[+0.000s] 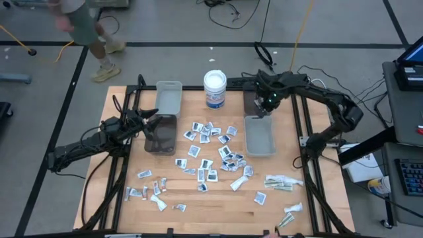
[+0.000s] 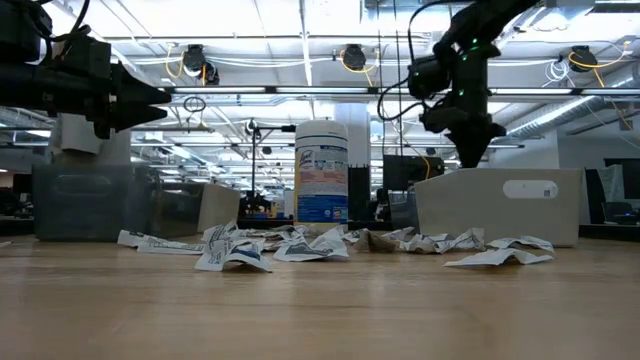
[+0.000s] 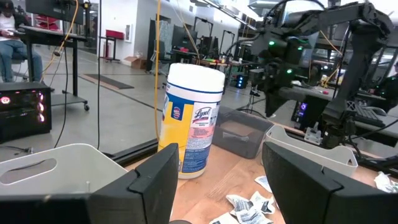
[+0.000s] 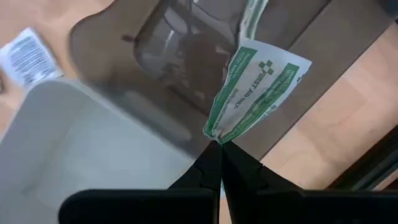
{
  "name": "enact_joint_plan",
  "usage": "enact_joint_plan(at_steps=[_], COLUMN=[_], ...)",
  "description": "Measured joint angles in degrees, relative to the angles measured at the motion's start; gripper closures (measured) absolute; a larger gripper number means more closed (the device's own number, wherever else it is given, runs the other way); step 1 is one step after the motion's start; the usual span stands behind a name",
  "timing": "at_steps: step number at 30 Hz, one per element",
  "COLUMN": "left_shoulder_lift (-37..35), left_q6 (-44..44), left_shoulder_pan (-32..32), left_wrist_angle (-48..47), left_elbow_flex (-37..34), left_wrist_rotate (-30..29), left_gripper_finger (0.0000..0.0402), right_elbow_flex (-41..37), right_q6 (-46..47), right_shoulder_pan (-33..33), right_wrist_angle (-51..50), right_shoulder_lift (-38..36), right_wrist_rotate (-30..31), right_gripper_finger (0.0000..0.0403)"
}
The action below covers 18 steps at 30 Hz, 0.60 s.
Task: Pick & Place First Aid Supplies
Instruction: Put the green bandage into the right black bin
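The first aid supplies (image 1: 211,162) lie scattered over the middle and near part of the table: small white squares, strips and longer sachets (image 1: 281,182). My right gripper (image 1: 268,102) hangs over the far end of the right grey bin (image 1: 260,135) and is shut on a green-and-white sachet (image 4: 255,93). In the low view the right gripper (image 2: 470,145) points down above that bin (image 2: 500,205). My left gripper (image 1: 153,121) hovers open and level over the dark clear bin (image 1: 160,134), and the left wrist view shows its fingers apart (image 3: 217,186). My right gripper (image 4: 221,146) pinches the sachet by one narrow end (image 4: 217,132) between its two fingertips, coming from above and pointing down. The sachet is lifted clear and hangs past the fingertips, slightly creased, over the edge between the grey bin (image 4: 93,143) and a dark clear bin (image 4: 180,56).
A white round tub with a blue label (image 1: 215,89) stands at the far middle. A grey bin (image 1: 168,96) sits far left, and a dark clear bin (image 1: 254,102) lies beyond the right grey bin. A person (image 1: 82,30) walks on the floor beyond the table.
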Motion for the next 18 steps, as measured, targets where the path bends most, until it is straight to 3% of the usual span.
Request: enact_joint_plan(at_steps=[12, 18], left_shoulder_lift=[0.0, 0.0], left_q6=[0.0, 0.0], left_shoulder_pan=[0.0, 0.0], left_wrist_angle=[0.0, 0.0], left_elbow_flex=[0.0, 0.0], left_wrist_rotate=[0.0, 0.0], left_gripper_finger=[0.0165, 0.0165], right_elbow_flex=[14.6, 15.0], right_q6=[-3.5, -2.8], right_shoulder_pan=[-4.1, -5.6], right_wrist_angle=[-1.9, -1.7], right_shoulder_lift=[13.5, 16.6], right_wrist_rotate=[0.3, 2.8], right_gripper_finger=[0.0403, 0.0403])
